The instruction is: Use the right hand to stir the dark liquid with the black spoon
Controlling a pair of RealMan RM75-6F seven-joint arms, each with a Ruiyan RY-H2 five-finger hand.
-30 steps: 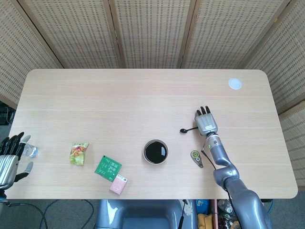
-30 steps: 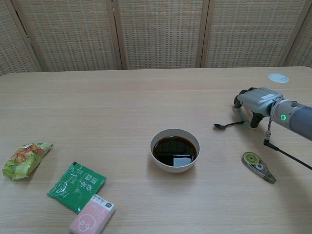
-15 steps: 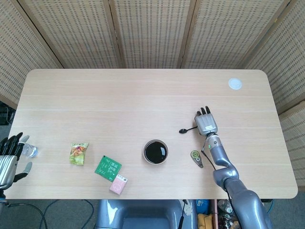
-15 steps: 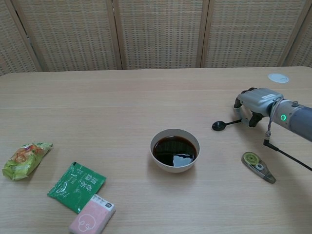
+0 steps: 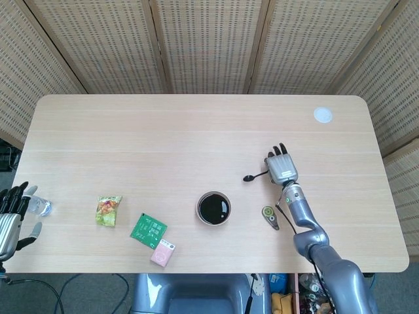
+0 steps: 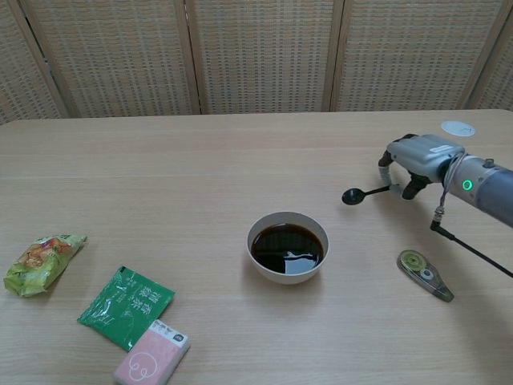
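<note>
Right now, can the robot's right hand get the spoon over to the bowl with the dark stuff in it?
Probably yes. The right hand holds the black spoon lifted off the table, and only bare wood lies between it and the bowl. The tape dispenser sits nearer the robot, off that path.

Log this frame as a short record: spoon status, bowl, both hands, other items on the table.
spoon: black spoon held by the right hand, lifted off the table, not yet at the bowl
bowl: white bowl of dark liquid, mid-table, untouched
left hand: left hand off the table's left edge, fingers apart, holding nothing
other items: correction tape, green snack bag, green sachet, pink packet, white disc
</note>
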